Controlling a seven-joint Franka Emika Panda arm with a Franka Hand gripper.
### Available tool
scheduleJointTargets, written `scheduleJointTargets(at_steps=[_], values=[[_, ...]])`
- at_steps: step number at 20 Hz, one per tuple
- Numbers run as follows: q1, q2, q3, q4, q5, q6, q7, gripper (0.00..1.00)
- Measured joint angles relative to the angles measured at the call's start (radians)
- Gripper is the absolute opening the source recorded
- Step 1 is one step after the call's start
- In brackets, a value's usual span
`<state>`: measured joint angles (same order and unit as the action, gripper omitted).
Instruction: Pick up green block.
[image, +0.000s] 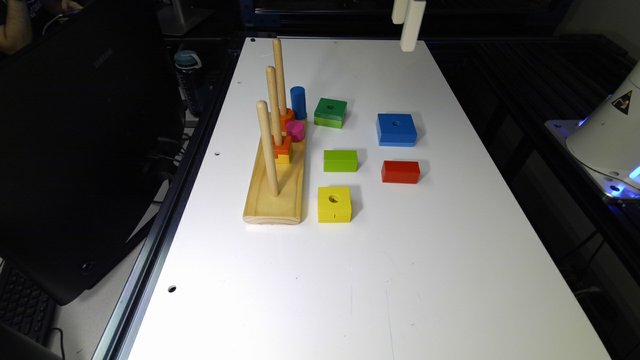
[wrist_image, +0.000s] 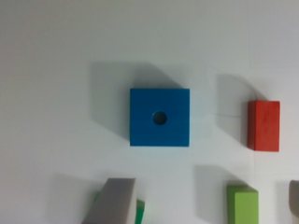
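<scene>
The green block (image: 330, 112) has a dark green top with a round hole over a lime-green lower layer. It lies flat on the white table (image: 350, 280), just to the exterior view's right of the peg board. My gripper (image: 404, 36) hangs high over the table's far end, well apart from the block. In the wrist view the gripper (wrist_image: 205, 186) is open, its fingers (wrist_image: 112, 203) wide apart with nothing between them. One finger covers most of the green block (wrist_image: 140, 212), leaving a sliver in sight.
A blue square block (image: 396, 129) (wrist_image: 160, 117) lies straight under the wrist camera. Around it lie a solid lime-green block (image: 340, 160) (wrist_image: 242, 205), a red block (image: 400, 171) (wrist_image: 264, 126) and a yellow block (image: 334, 204). A wooden peg board (image: 275, 200) has three tall pegs.
</scene>
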<state>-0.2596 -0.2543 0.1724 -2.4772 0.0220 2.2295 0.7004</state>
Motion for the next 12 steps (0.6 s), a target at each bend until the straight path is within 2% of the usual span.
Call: scheduleJointTargets(at_steps=[6,12], values=[[-0.012,0.063,0.000,0.059,-0.0126,0.000,-0.002,1.00],[-0.016,0.081,0.000,0.077,-0.0148,0.000,-0.002,1.00]])
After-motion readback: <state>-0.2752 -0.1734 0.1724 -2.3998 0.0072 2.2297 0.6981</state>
